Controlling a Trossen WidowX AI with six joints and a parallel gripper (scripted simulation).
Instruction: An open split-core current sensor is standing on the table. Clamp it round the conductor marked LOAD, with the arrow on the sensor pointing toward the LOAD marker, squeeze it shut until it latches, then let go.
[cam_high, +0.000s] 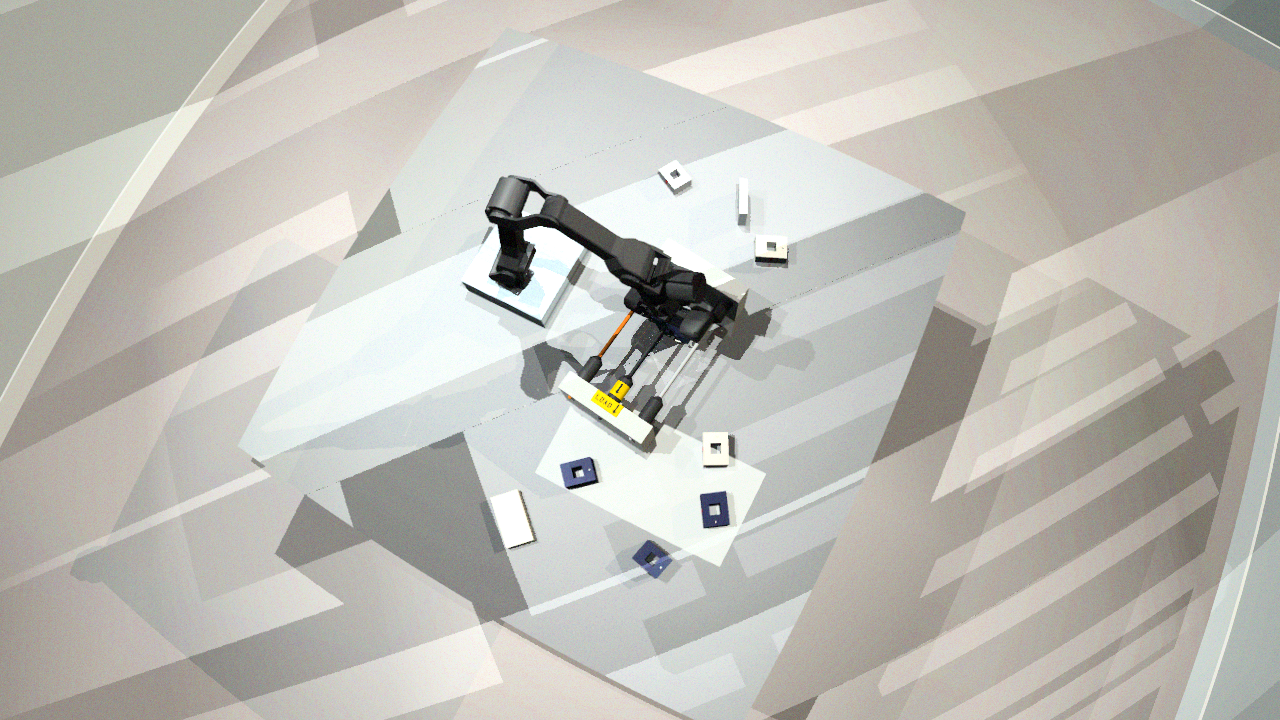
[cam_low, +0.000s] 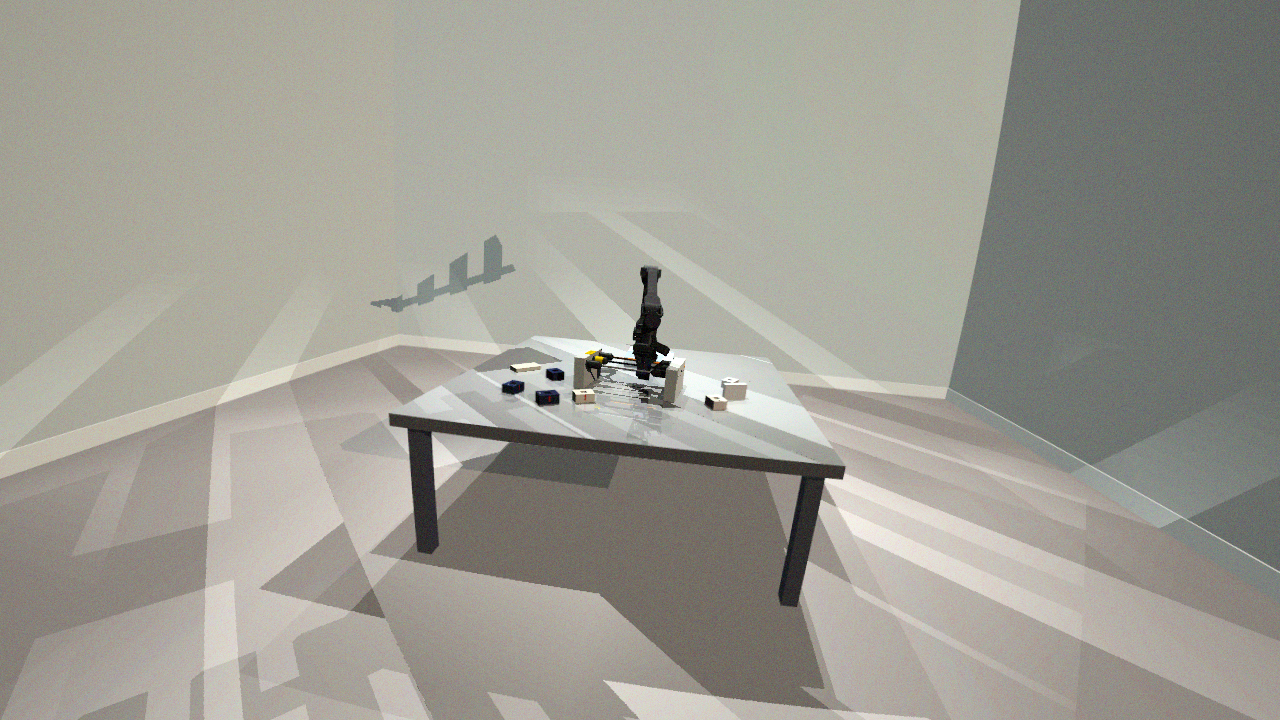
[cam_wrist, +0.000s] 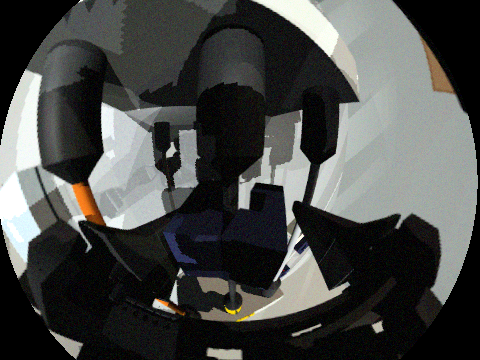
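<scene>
The dark blue sensor sits at the middle conductor, with a part on each side of it in the wrist view. Whether its halves are latched I cannot tell, and its arrow is not visible. The middle conductor runs to the yellow LOAD marker on the near end block. My gripper is open, its black fingers wide apart on both sides of the sensor, with visible gaps. In the top view the arm largely hides the sensor.
An orange conductor and a light grey conductor flank the middle one. They run between the near end block and the far end block. Blue blocks and a white block lie beyond the near end block.
</scene>
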